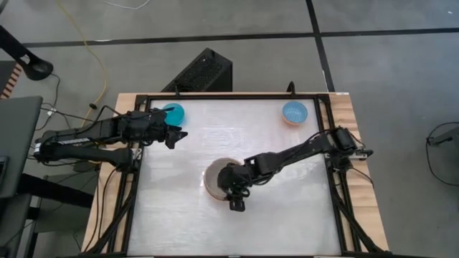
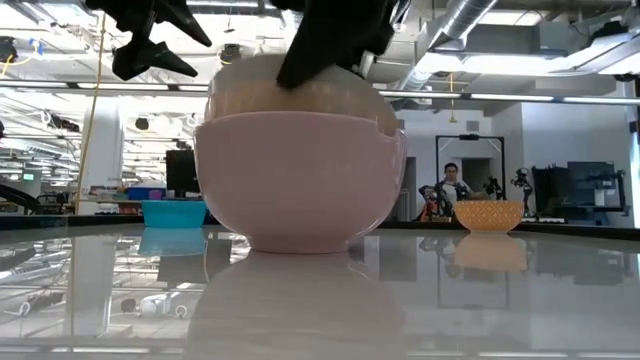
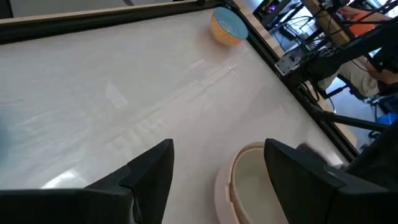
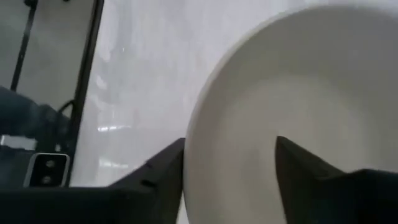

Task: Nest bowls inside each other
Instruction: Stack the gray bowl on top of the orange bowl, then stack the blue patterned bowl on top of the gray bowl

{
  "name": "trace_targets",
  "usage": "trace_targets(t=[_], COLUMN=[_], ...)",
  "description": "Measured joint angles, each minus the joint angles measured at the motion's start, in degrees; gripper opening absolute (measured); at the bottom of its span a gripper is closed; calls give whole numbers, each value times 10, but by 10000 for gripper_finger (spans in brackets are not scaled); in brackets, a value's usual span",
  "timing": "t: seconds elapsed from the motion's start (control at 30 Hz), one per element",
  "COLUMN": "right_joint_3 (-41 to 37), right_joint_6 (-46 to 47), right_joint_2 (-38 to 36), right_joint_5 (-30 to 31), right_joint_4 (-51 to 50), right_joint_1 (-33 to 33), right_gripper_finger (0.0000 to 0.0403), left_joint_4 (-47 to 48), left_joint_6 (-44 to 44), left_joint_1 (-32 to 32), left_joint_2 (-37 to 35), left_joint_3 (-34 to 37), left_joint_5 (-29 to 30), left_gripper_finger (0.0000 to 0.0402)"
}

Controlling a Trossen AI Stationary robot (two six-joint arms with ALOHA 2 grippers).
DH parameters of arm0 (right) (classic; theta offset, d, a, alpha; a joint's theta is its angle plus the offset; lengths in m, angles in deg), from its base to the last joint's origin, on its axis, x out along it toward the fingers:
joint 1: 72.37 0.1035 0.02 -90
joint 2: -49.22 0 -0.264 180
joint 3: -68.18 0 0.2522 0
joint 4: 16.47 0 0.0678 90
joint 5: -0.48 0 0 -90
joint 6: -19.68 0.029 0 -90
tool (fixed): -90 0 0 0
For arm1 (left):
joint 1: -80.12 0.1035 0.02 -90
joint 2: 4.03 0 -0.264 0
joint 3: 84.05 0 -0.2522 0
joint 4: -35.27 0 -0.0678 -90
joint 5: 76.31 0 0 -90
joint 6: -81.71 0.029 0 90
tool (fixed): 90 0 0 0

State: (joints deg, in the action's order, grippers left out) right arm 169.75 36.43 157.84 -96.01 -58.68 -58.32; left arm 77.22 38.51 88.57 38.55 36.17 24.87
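Near the table's middle a salmon-pink bowl (image 2: 300, 180) stands on its base with a whitish bowl (image 4: 298, 93) nested in it. My right gripper (image 4: 230, 143) is over this stack (image 1: 214, 179), open, one finger inside the whitish bowl's rim and one outside. My left gripper (image 1: 178, 135) hangs open above the table's far left, beside a cyan bowl (image 1: 173, 112) that stands alone. At the far right a single bowl stands alone, orange-tan outside and light blue inside. My right gripper straddles the whitish bowl's rim (image 4: 196, 124), slanting down from the table's right side. One finger (image 4: 168, 162) is outside the rim, the other (image 4: 298, 165) inside. A wide gap shows between them, and I cannot tell whether either touches the rim.
A black frame (image 1: 237, 95) runs along the table's edges. Bare white tabletop (image 1: 237, 136) lies between the three bowl places and toward the near edge. A person (image 2: 452, 185) sits in the room far behind the table.
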Motion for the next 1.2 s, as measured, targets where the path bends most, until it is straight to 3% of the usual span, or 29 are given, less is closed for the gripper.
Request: trace_targets(t=[0.17,0.5,0.8,1.0,1.2], right_joint_3=[0,-30,-113,-168,-246], right_joint_6=[31,88,147,184,188], right_joint_2=[-38,-119,-208,-278,-324], right_joint_5=[8,132,183,242,247], right_joint_4=[-32,-172,-182,-214,-231], right_joint_1=[-5,-9,-40,-84,-150], right_gripper_finger=[246,211,201,201,201], left_joint_4=[4,7,12,12,16], left_joint_6=[3,9,21,27,30], left_joint_1=[0,0,0,0,0], left_joint_2=[0,0,0,0,0], left_joint_3=[0,0,0,0,0], left_joint_5=[0,-1,-3,-3,-3], left_gripper_finger=[238,238,238,238,238])
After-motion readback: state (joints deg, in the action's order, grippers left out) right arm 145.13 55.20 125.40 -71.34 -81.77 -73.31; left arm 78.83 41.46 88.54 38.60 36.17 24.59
